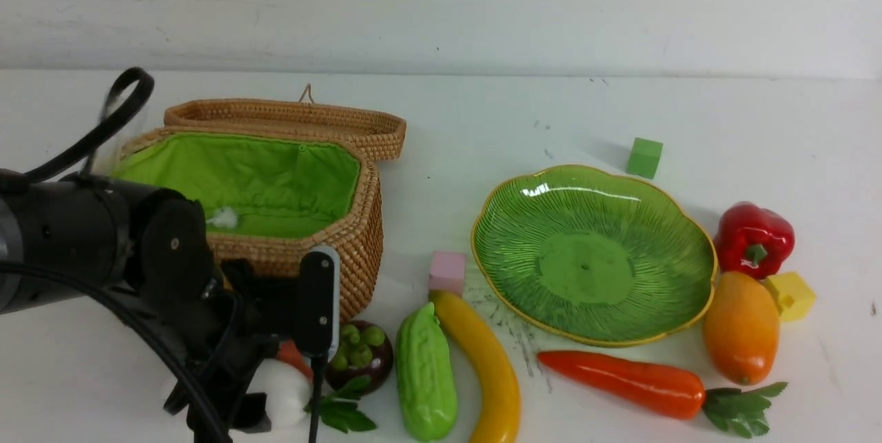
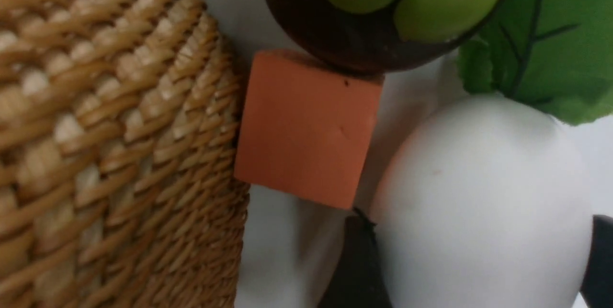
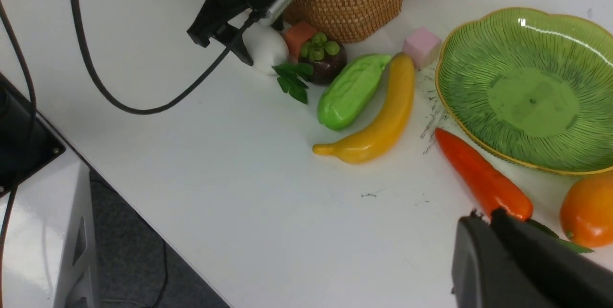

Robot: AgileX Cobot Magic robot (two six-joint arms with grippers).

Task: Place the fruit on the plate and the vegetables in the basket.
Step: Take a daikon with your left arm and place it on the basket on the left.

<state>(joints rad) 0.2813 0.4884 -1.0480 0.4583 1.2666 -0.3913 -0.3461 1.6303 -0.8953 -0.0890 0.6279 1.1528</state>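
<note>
My left gripper is down at the front left, its fingers pressed on both sides of the white radish, which rests on the table beside the wicker basket. The mangosteen, cucumber and banana lie just right of it. The green plate holds nothing. The carrot, mango and red pepper lie around the plate's front right. My right gripper is shut with nothing in it, held up high out of the front view.
An orange foam cube is wedged between basket, mangosteen and radish. A pink cube sits by the banana's far end, a green cube behind the plate, a yellow cube beside the mango. The basket lid stands open at the back.
</note>
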